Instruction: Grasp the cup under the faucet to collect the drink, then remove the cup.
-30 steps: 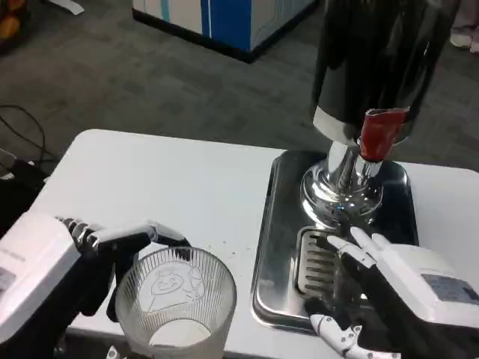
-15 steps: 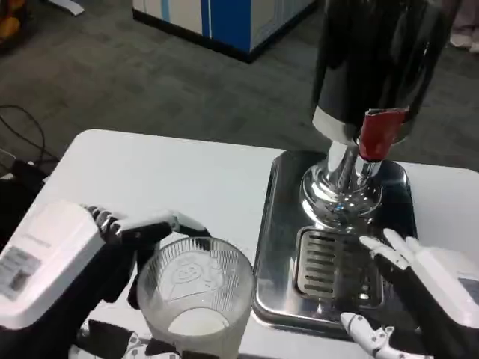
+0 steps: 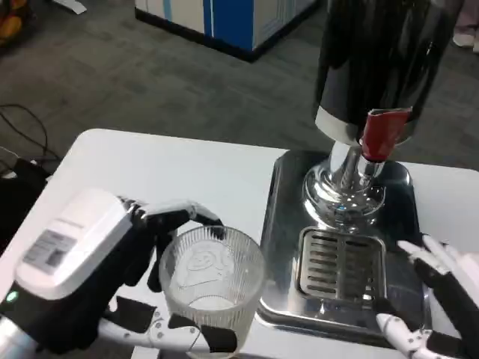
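A clear ribbed glass cup (image 3: 212,284) with a cartoon print is gripped by my left hand (image 3: 97,269), whose fingers wrap its rim and base; it hangs just left of the steel drip tray (image 3: 281,224). The black dispenser (image 3: 374,67) stands at the back of the tray, its red tap lever (image 3: 382,134) above the chrome spout base (image 3: 343,191). The slotted grate (image 3: 340,265) under the tap is bare. My right hand (image 3: 441,307) sits at the tray's front right corner, fingers spread and holding nothing.
The white table (image 3: 165,176) runs left of the tray; its front edge lies just below the cup. Grey carpet and a blue-and-white cabinet (image 3: 224,22) lie beyond the table. Black cables (image 3: 22,134) hang off the left side.
My left hand has carried the cup to the right, close to the tray's left edge. My right hand has drawn back off the grate toward the lower right.
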{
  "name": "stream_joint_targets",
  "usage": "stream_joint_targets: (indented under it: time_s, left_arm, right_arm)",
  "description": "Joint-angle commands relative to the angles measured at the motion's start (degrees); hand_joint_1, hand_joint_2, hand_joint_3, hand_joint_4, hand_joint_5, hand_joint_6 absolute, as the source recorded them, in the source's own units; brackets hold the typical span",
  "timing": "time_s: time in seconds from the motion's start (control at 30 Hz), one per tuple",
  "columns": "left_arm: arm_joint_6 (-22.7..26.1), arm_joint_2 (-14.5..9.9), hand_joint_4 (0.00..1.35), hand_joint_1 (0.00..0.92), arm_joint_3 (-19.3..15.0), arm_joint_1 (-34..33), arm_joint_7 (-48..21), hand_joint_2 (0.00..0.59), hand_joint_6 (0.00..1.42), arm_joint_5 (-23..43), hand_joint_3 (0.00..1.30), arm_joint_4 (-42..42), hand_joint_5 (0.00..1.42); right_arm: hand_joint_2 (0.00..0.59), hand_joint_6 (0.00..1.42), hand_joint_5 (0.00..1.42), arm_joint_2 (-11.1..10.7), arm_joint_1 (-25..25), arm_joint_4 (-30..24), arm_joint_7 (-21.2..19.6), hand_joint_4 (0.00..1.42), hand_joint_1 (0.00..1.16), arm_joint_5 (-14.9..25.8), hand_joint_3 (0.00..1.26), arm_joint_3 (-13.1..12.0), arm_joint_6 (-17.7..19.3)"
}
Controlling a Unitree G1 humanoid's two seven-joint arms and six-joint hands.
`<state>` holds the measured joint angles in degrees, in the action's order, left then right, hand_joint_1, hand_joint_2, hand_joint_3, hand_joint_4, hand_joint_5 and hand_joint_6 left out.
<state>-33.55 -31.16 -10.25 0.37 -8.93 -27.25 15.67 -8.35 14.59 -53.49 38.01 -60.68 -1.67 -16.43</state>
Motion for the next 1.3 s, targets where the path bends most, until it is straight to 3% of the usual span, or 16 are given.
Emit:
stream_joint_targets:
  time_s: [0.03, 0.43, 0.73, 1.3]
  left_arm:
    - [0.6, 0.4, 1.14, 0.505, 2.2, -3.8, 1.7, 0.004, 1.42, -1.8, 1.01, -2.9, 1.27]
    - [4.4, 2.5, 1.15, 0.505, 10.3, -20.7, 6.0, 0.004, 1.42, -9.4, 1.01, -15.0, 1.27]
    - [6.2, 4.7, 1.15, 0.505, 17.1, -31.6, 11.4, 0.004, 1.42, -14.0, 1.01, -27.2, 1.27]
    - [9.9, 13.3, 1.12, 0.505, 28.2, -42.5, 19.4, 0.003, 1.42, -19.1, 1.01, -41.3, 1.27]
  right_arm:
    - [0.445, 0.00, 0.00, -0.6, 1.2, -1.0, -0.2, 0.00, 0.33, 2.1, 0.12, -2.3, -0.7]
    - [0.445, 0.00, 0.00, -1.8, 3.5, -1.5, -1.2, 0.00, 0.33, 7.6, 0.12, -7.4, -2.3]
    - [0.442, 0.00, 0.00, -3.4, 6.8, -3.1, -2.5, 0.00, 0.33, 13.9, 0.13, -13.1, -2.1]
    - [0.440, 0.00, 0.00, -6.9, 11.8, -3.1, -5.6, 0.00, 0.33, 24.1, 0.14, -22.1, -1.5]
